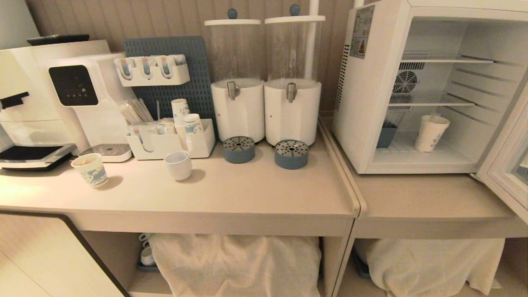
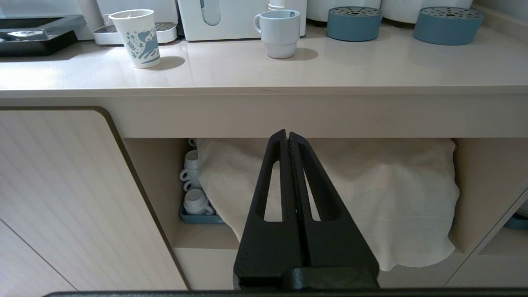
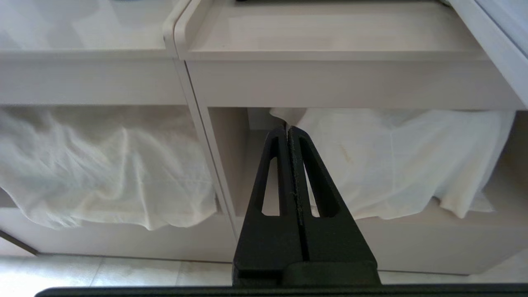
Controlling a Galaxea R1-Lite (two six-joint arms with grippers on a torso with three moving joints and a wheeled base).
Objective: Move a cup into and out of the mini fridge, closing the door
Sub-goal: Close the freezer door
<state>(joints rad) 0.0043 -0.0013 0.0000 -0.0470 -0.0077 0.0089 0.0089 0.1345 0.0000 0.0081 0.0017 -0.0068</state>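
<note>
Door (image 1: pixel 509 165) cut off at the right edge, warning sticker (image 1: pixel 359 37) too small to read, cloth (image 1: pixel 235 264) hiding the lower shelf's contents.

This looks like a drinks corner in an office or a café. On the long pale beige worktop (image 1: pixel 255 194) stand a big white coffee machine (image 1: pixel 37 103), two tall clear drink tanks with little taps (image 1: pixel 264 82) and a white tray full of paper cups and stirring sticks (image 1: pixel 169 142). A small white box fridge with thin shelves (image 1: pixel 429 86) sits open beside them, and little white mugs (image 2: pixel 194 181) wait on the shelf underneath.
</note>
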